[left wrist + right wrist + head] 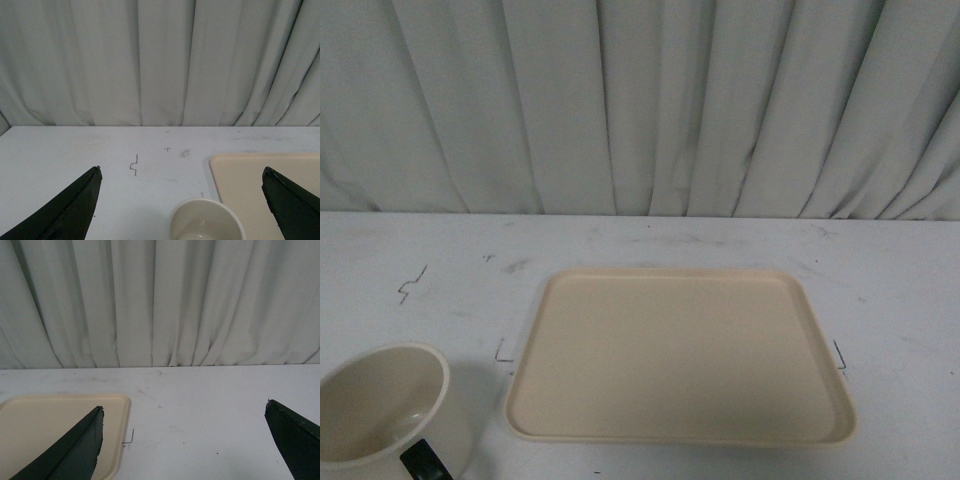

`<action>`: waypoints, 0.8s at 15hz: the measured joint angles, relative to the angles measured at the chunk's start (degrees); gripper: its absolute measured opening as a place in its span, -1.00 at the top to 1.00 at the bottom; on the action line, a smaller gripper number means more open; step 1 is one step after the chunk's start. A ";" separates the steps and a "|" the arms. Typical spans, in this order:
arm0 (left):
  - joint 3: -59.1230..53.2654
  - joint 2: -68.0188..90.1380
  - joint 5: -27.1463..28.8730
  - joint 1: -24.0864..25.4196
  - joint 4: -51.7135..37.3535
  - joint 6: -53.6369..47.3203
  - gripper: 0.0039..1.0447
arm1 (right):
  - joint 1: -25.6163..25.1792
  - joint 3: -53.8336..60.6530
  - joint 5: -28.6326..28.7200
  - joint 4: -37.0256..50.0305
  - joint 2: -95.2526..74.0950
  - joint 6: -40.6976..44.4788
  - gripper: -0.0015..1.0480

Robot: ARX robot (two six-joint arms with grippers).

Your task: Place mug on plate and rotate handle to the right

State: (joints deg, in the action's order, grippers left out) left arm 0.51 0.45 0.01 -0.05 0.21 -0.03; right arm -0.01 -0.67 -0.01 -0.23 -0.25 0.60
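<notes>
The cream-white mug (382, 405) stands upright on the white table at the front left, just left of the plate and apart from it. Its black handle (424, 462) points toward the table's front edge. The beige rectangular plate (680, 355) lies flat mid-table with nothing on it. In the left wrist view the mug (206, 220) sits beyond and below the spread fingers of my open left gripper (182, 170), beside the plate (260, 185). My open right gripper (184, 407) hovers over bare table right of the plate (55, 430). Neither arm shows in the front view.
A white pleated curtain (640, 100) closes off the table's far edge. Small dark scuffs and a squiggle mark (412, 285) dot the tabletop. Bare table lies to the right of the plate.
</notes>
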 joint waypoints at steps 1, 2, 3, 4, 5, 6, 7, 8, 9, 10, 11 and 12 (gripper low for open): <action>0.00 0.02 0.00 0.00 0.00 0.00 -0.88 | 0.00 0.00 0.02 -0.02 0.00 0.00 -0.87; 0.00 0.02 0.00 0.00 0.00 0.00 -0.88 | 0.00 0.00 0.00 0.00 0.00 0.00 -0.87; 0.00 0.00 0.00 0.00 0.00 0.00 -0.88 | 0.00 0.00 0.02 -0.02 0.00 0.00 -0.87; 0.00 0.00 0.00 0.00 0.00 0.00 -0.88 | 0.00 0.00 0.02 0.00 0.00 0.00 -0.87; 0.00 0.02 0.00 0.00 0.00 0.02 -0.88 | 0.00 0.00 0.02 -0.02 0.00 0.00 -0.87; 0.00 0.00 0.00 0.00 0.00 0.00 -0.88 | 0.00 0.00 0.00 -0.02 0.00 0.00 -0.87; 0.00 0.02 0.00 0.00 0.00 0.00 -0.88 | 0.00 0.00 0.02 0.00 0.00 0.00 -0.87; 0.00 0.00 0.00 0.00 0.00 0.00 -0.88 | 0.00 0.00 0.00 0.00 0.00 0.00 -0.87; 0.00 0.02 0.00 0.00 0.00 0.00 -0.88 | 0.00 0.00 0.00 0.00 0.00 0.00 -0.87; 0.00 0.00 0.00 0.00 -0.02 0.00 -0.88 | 0.00 0.00 0.02 0.00 0.00 0.00 -0.87; 0.00 0.00 0.00 0.00 0.00 0.00 -0.88 | 0.00 0.00 0.02 -0.02 0.00 0.00 -0.87; 0.13 0.22 0.83 -0.17 1.01 0.07 -0.88 | 0.00 0.00 0.02 0.00 0.00 0.00 -0.87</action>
State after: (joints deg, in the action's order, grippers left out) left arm 0.64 0.67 0.84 -0.23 1.21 0.03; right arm -0.01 -0.67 0.01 -0.23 -0.25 0.60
